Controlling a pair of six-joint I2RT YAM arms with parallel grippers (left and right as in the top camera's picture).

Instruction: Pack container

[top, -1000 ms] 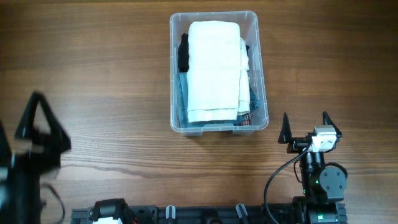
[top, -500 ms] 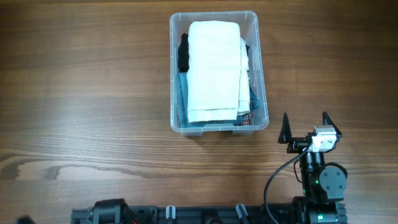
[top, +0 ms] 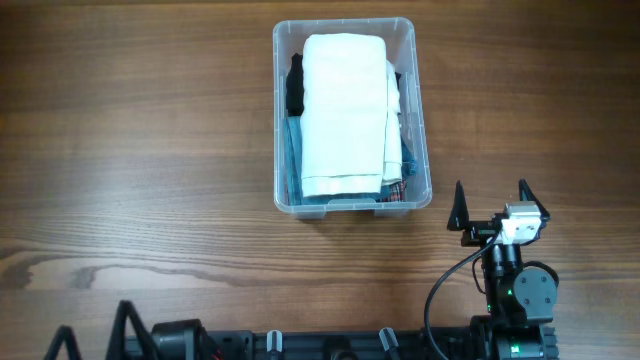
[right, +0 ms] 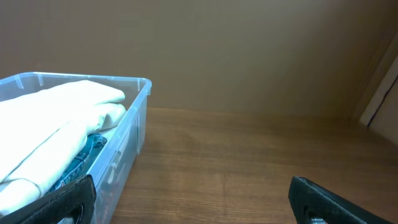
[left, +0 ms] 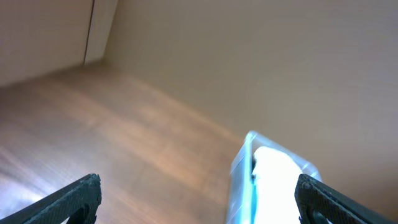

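The container (top: 345, 22) sits far-centre on the table (top: 150, 150), filled with folded cloth (top: 343, 110); likely light, its clear plastic stiff but slick, so the thick rim seems the best hold. The left hand (left: 198, 183) and right hand (top: 490, 198) are both spread wide and empty at the near edge.

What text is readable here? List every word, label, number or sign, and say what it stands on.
None can be read. The container, the folded white cloth in it and the wooden table show no writing; the white block behind the right hand is too small to tell.
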